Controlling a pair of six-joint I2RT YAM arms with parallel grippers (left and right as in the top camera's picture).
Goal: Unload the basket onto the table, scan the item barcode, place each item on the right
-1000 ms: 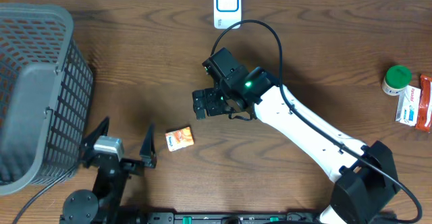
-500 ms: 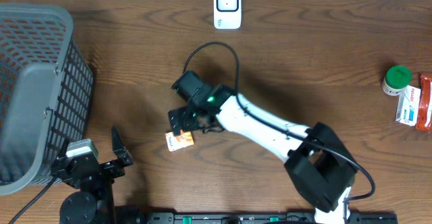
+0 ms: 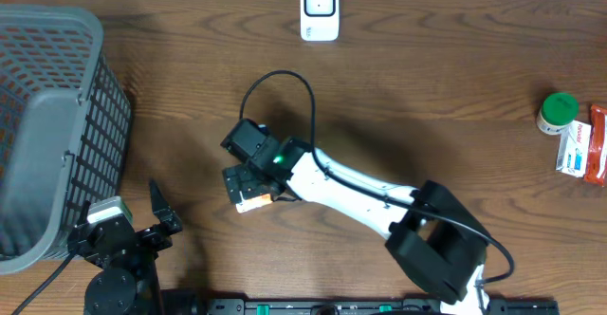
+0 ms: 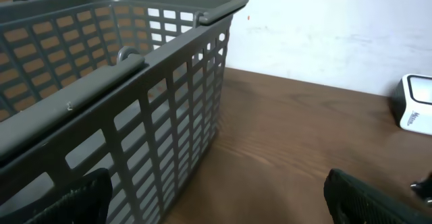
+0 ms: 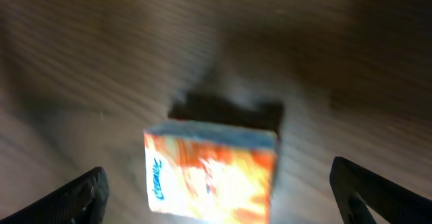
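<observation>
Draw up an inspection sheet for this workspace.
Surface: wooden table, no spills seen.
Job's things: orange box lying flat; white scanner at the far edge.
Clutter: grey basket on the left; green-lidded jar and packets on the right.
Grippers: right gripper open above the box; left gripper open, empty.
Cables: black cable looping above the right arm.
Surroundings: white wall.

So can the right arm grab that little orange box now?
Probably yes. The right gripper hangs just above the orange box with its jaws wide open, one on either side of it. Nothing else on the wooden table seems to block the way down.
</observation>
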